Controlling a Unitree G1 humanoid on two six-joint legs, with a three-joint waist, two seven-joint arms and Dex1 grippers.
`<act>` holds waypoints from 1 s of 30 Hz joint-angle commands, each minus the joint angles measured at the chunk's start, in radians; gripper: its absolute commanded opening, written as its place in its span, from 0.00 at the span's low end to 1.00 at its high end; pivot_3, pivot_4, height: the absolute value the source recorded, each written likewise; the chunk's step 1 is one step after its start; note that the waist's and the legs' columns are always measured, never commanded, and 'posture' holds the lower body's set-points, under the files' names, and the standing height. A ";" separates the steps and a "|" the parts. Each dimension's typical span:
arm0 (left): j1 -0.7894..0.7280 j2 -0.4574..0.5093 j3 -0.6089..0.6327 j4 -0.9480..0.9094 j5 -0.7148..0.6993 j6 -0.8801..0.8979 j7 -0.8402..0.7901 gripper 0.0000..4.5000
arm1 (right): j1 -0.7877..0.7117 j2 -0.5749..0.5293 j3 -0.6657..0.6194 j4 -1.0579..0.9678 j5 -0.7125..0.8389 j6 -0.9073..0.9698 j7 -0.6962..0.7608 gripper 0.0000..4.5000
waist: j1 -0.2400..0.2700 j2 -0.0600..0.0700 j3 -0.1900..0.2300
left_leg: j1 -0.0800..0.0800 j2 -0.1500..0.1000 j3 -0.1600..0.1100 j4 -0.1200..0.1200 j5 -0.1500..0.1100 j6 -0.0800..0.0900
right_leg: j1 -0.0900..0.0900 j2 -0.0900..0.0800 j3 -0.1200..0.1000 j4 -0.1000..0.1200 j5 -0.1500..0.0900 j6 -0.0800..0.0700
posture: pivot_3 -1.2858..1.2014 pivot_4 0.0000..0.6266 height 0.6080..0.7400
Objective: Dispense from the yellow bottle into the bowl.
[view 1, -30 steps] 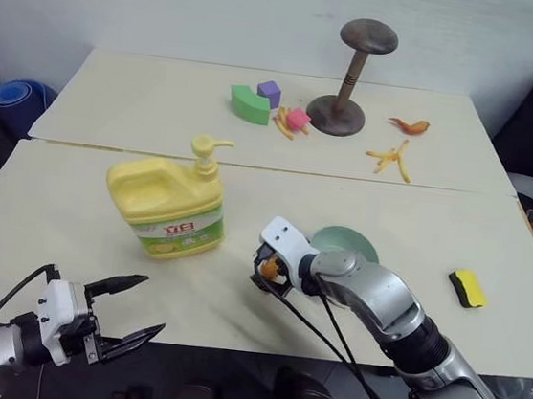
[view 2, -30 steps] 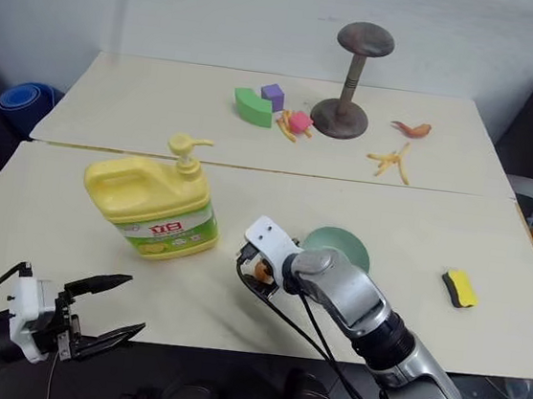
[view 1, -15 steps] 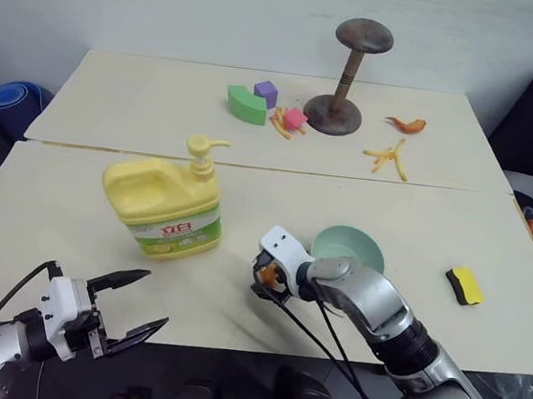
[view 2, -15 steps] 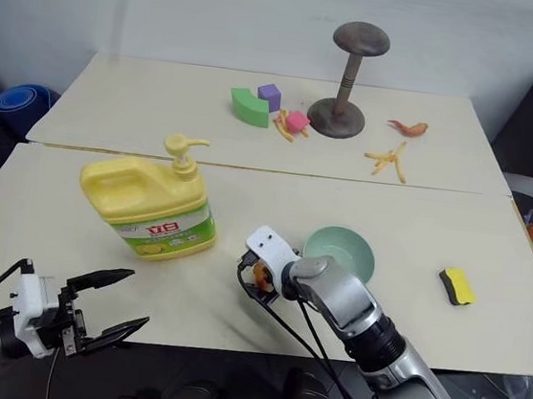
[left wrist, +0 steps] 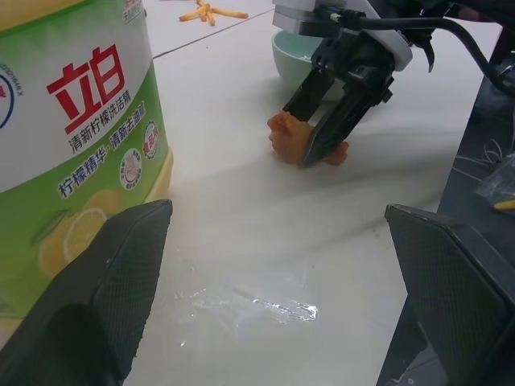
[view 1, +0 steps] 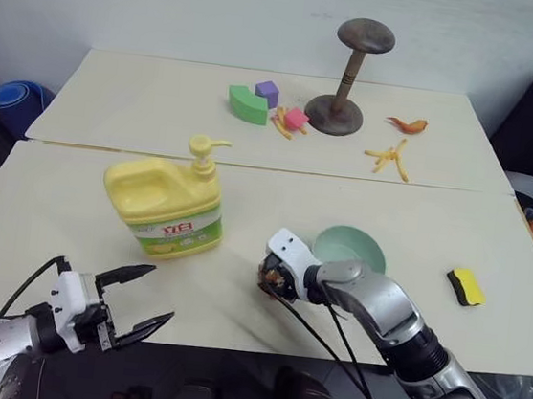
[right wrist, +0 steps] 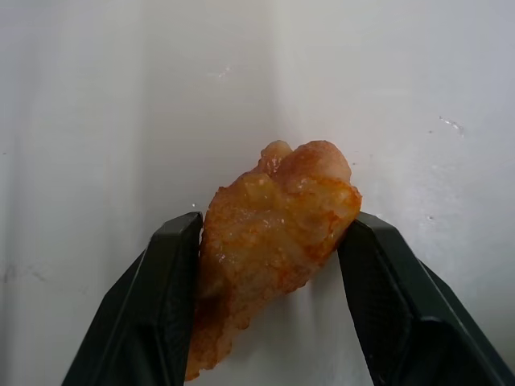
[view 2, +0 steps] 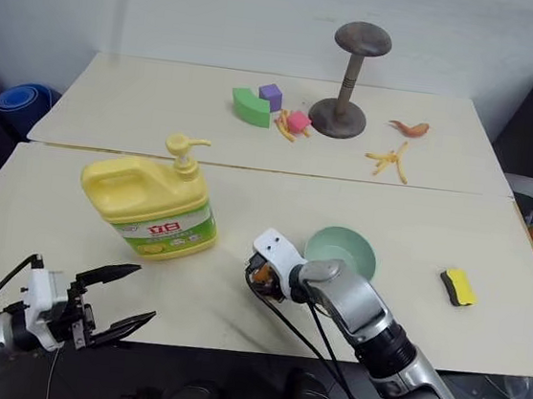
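While the yellow bottle (view 1: 167, 205) is left untouched just beyond the wide-spread left gripper (view 1: 132, 303), an orange food piece (right wrist: 269, 241) is pinched between the right gripper's (left wrist: 322, 143) fingers (right wrist: 161, 297), with the bowl (view 1: 352, 247) just behind them.

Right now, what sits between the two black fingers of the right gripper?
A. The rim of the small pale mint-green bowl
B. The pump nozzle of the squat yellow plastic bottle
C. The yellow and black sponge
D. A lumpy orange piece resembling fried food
D: the right wrist view shows the right gripper with one finger on each side of the lumpy orange piece, on the tabletop.
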 commanded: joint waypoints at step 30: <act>-0.199 -0.047 -0.192 -0.149 -0.054 0.150 0.020 1.00 | 0.433 -0.465 -0.778 0.494 0.062 -1.098 0.527 0.99 | 0.011 0.009 0.004 | 0.005 0.004 0.015 0.000 0.002 0.001 | 0.006 0.008 0.015 -0.008 0.006 0.002 | 0.52 0.24 1.00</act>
